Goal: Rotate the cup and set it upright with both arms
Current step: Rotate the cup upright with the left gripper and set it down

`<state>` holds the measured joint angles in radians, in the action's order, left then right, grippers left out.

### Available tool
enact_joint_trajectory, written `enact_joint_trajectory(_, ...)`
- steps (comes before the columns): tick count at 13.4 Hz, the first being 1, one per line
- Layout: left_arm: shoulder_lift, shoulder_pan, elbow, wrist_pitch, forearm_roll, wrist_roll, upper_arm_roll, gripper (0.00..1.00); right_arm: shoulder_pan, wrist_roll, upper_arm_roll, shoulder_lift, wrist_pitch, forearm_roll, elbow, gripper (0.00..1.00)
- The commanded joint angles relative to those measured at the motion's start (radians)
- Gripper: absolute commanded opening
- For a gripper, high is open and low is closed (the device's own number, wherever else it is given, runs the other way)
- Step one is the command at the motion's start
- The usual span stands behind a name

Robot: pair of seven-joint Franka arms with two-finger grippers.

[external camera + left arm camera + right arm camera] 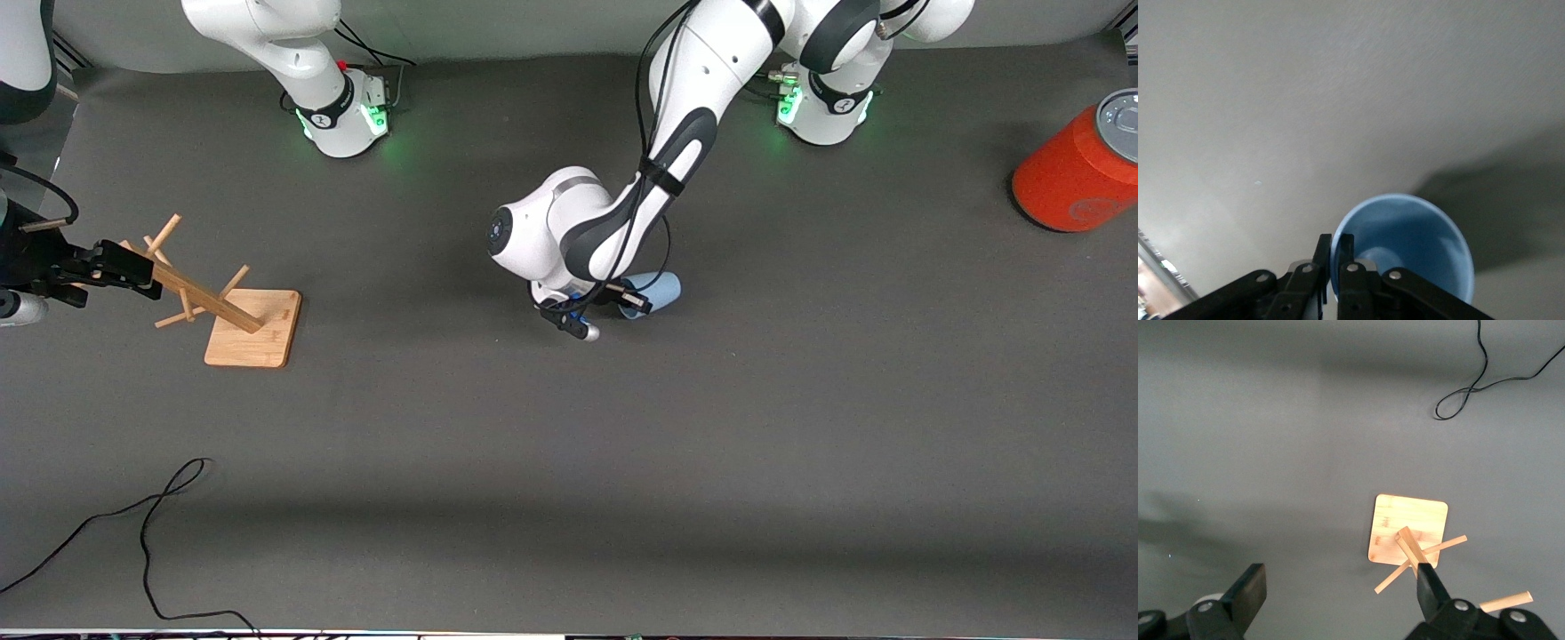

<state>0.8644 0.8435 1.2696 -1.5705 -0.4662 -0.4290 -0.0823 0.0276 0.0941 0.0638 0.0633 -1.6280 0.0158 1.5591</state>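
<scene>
So the cup [656, 290] is lying on its side on the grey counter [800, 427], about mid-counter, partly tucked under the left arm's wrist, with the orange-red can [1080, 164] well apart at the left arm's end. The left gripper [1335, 248] is seen clamped down onto the cup's rim: one finger inside the mouth, the other outside, wall pinched between them. In the left wrist view the open mouth and the pale blue inside are looked straight into.

Handling-wise, the cup is judged to be light, thin matte plastic, probably a bit flexy at the rim, so a hard squeeze could ovalise it and let it pop out. The taper means a grip around the body would tend to slide toward the base; the rim pinch seems the safer hold for the lift and turn. For the handover, the outside wall near the wider end is reckoned the best spot for the second gripper, since it's empty and shouldn't need much force.

The right gripper [1338, 593] is parked wide open over the wooden peg rack [227, 307] at the right arm's end, nothing held; that arm is waiting. A black cable [147, 524] is left loose nearer the camera
</scene>
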Motion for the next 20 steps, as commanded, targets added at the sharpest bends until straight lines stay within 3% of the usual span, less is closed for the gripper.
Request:
enact_joint_trajectory(1,-0.022,-0.009,-0.05,0.087,0.0,0.055,0.006,0.0,-0.009,0.016,-0.006,-0.02,0.0,-0.004,0.018,1.0)
enact_joint_trajectory(3,-0.033,-0.061,-0.18,0.215,0.015,0.075,-0.001,0.0,-0.009,0.015,-0.006,-0.017,-0.003,-0.004,0.016,1.0)
enact_joint_trajectory(5,-0.079,-0.167,-0.295,0.309,0.114,0.072,-0.002,0.0,-0.008,0.016,-0.006,-0.019,-0.001,-0.005,0.018,1.0)
enact_joint_trajectory(9,-0.342,-0.453,-0.259,0.307,0.383,0.059,0.003,0.0,-0.008,0.012,-0.01,-0.019,-0.001,-0.005,0.018,1.0)
enact_joint_trajectory(11,-0.482,-0.508,-0.126,0.252,0.412,0.061,0.001,0.0,-0.006,-0.029,-0.012,-0.019,-0.001,-0.005,0.018,1.0)
enact_joint_trajectory(15,-0.738,-0.495,0.34,-0.105,0.419,-0.06,-0.002,0.0,-0.008,-0.051,-0.012,-0.019,-0.001,-0.007,0.018,1.0)
enact_joint_trajectory(20,-0.71,-0.373,0.609,-0.545,0.382,-0.338,-0.002,0.0,-0.008,-0.048,-0.012,-0.019,-0.001,-0.005,0.016,1.0)
